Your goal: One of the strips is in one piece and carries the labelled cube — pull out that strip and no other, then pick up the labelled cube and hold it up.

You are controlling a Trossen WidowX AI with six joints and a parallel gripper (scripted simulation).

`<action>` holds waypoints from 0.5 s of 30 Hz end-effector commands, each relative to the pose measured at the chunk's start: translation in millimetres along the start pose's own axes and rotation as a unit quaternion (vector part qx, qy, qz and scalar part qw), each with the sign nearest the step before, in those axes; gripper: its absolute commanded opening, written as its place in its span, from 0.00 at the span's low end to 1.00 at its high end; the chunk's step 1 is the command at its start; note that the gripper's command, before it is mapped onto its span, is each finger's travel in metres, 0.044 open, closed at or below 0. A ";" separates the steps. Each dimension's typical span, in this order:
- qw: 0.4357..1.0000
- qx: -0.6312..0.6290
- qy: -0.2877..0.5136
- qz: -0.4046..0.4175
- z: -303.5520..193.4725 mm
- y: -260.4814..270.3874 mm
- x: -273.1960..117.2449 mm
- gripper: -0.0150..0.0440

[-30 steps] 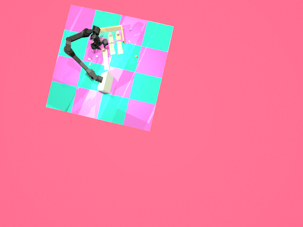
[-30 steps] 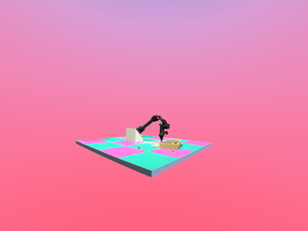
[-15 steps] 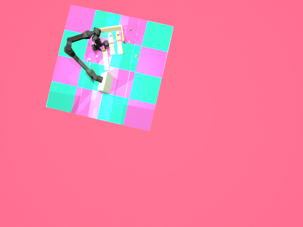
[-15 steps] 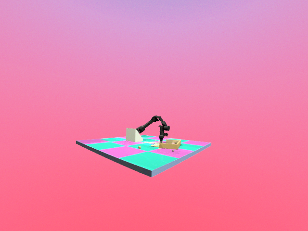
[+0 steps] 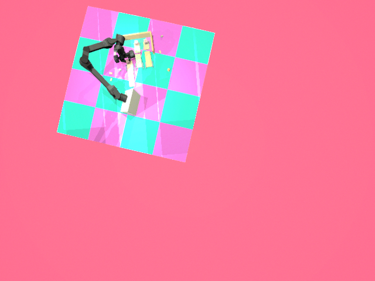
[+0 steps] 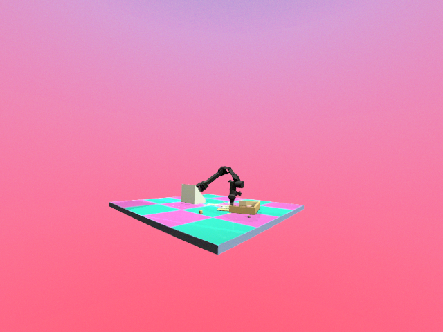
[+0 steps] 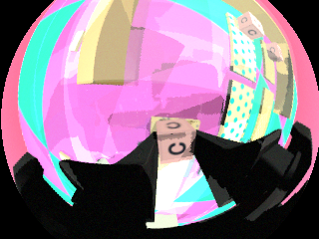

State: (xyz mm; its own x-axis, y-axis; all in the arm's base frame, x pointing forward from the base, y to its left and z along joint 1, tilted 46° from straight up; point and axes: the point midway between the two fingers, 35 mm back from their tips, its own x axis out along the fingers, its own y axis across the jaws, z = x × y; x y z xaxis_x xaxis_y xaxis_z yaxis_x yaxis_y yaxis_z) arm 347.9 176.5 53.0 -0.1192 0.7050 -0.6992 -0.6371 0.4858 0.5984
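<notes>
My gripper (image 5: 127,60) (image 6: 231,204) (image 7: 175,132) points down, its fingertips shut on the pink cube (image 7: 175,148) marked C, one on each side. The cube is over the far end of an unbroken pale strip (image 5: 130,75) (image 7: 166,186); whether it touches the strip cannot be told. A dotted strip in two pieces, the far piece (image 5: 137,47) (image 7: 242,52) and the near piece (image 5: 139,61) (image 7: 235,112), lies to the right with a gap. A yellowish strip (image 5: 148,59) (image 7: 262,114) beyond it is also split. Their far pieces carry pink cubes (image 7: 250,26) (image 7: 273,52).
A low tan wall (image 5: 137,35) (image 6: 243,209) (image 7: 112,42) runs behind the strips and turns along their right side. A white wedge-shaped block (image 5: 130,102) (image 6: 189,194) stands by the arm's base. Small loose bits (image 5: 168,69) (image 5: 162,36) (image 6: 201,211) lie around on the checkered board.
</notes>
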 end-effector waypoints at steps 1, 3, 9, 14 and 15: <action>1.000 0.000 0.000 0.000 0.1 0.0 -0.1 0.38; 1.000 0.000 0.000 0.000 -0.7 0.1 -0.8 0.29; 1.000 0.003 0.002 0.000 -28.8 5.5 -23.2 0.25; 1.000 0.006 0.003 0.002 -54.8 13.1 -40.6 0.25; 1.000 0.007 0.003 0.002 -57.4 14.0 -42.2 0.25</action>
State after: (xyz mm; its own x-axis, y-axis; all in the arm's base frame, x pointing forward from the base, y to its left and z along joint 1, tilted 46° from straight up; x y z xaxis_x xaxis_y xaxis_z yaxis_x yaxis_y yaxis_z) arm 312.8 133.6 65.3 -0.1237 0.7058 -0.6976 -0.6246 0.4908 0.6074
